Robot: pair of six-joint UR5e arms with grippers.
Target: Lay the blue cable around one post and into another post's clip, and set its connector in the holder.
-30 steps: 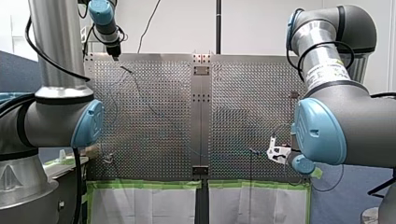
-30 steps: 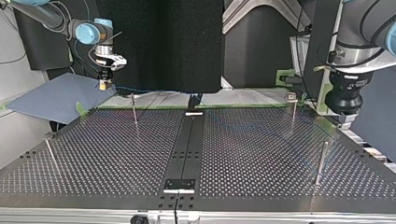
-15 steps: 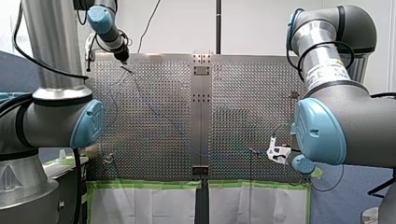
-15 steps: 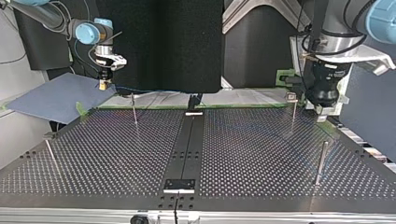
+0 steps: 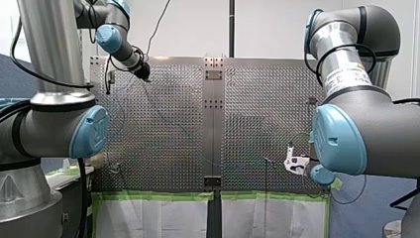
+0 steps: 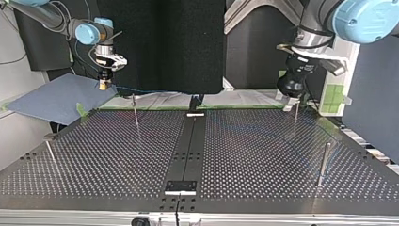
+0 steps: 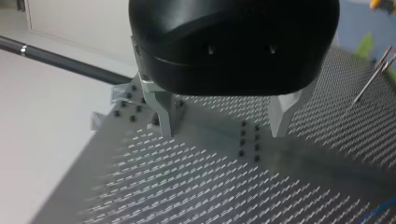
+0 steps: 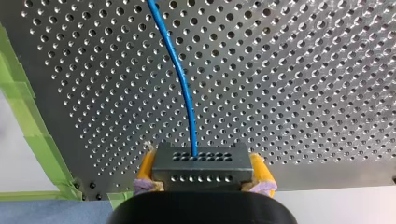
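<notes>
Right claw point(image 8: 201, 179) clamped on connector point(image 8: 201, 161); left claw point(image 7: 222, 128) spread, empty — blue cable point(image 8: 180, 70), seemingly slack, could slip off the post point(image 6: 295, 115).

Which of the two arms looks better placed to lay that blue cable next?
My right. Its yellow-padded gripper clamps the grey perforated connector block, with the thin blue cable running from it. My left gripper has its metal fingers open and empty.

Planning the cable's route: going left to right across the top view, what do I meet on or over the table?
Edge post → my right arm's hand → thin post → black centre strip → second thin post → thick post.
</notes>
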